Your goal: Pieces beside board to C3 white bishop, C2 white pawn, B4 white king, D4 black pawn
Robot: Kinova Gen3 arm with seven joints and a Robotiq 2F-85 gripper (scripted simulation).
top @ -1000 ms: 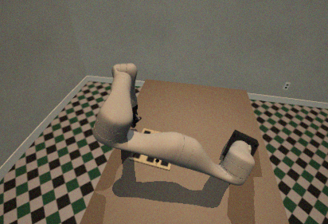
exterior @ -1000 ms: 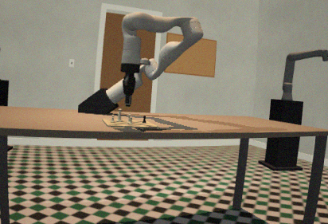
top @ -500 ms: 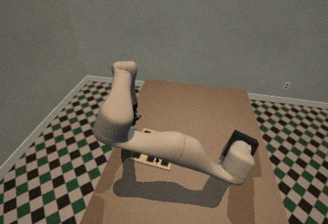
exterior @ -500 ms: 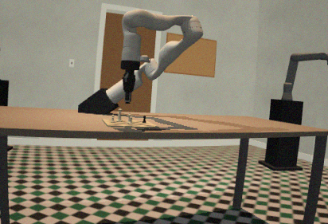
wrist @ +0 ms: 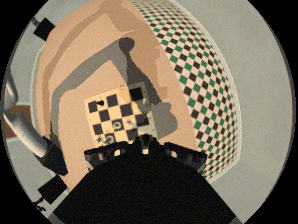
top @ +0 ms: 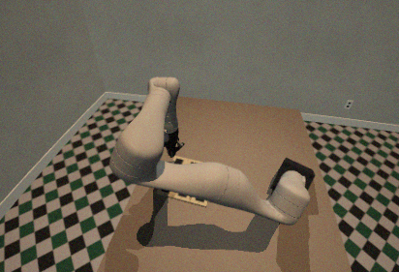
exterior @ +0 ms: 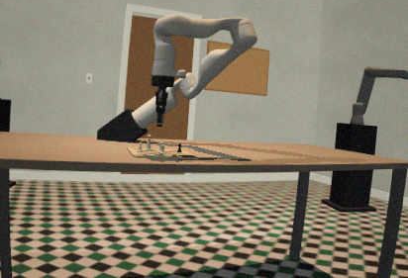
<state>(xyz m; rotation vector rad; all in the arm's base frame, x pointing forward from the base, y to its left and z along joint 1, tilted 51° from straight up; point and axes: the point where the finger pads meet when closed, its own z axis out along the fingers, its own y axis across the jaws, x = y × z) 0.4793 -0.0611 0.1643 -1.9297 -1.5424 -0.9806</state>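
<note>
1. Grey walls, checkered green-black floor, brown door behind; long wooden table (exterior: 297, 156) is carrying a small chessboard (exterior: 149, 153) toward its left end.
2. Robot arm (exterior: 208, 26) is arching over from its dark base (exterior: 119, 129) at the far side, wrist pointing straight down.
3. Gripper (exterior: 159, 120) is hanging well above the board, jaws clamped on something thin. By the task it should be one of the pieces, but it is too small and dark to name from any view.
4. Several pale pieces (exterior: 149, 144) and one dark piece (exterior: 179, 147) are standing upright on or by the board. I cannot tell which squares.
5. Wrist view is showing the chessboard below and ahead, edge letters unreadable.
6. Handling judgement: the piece is looking light, rigid and smooth, with a narrow stem and a small base, so it is likely easy to tip or to twist in the pads. Taking it at the upper stem, just under the head, and keeping it vertical seems best.
7. Next move is probably calling for a slow, straight descent and release only once the base is flat inside its square.
</note>
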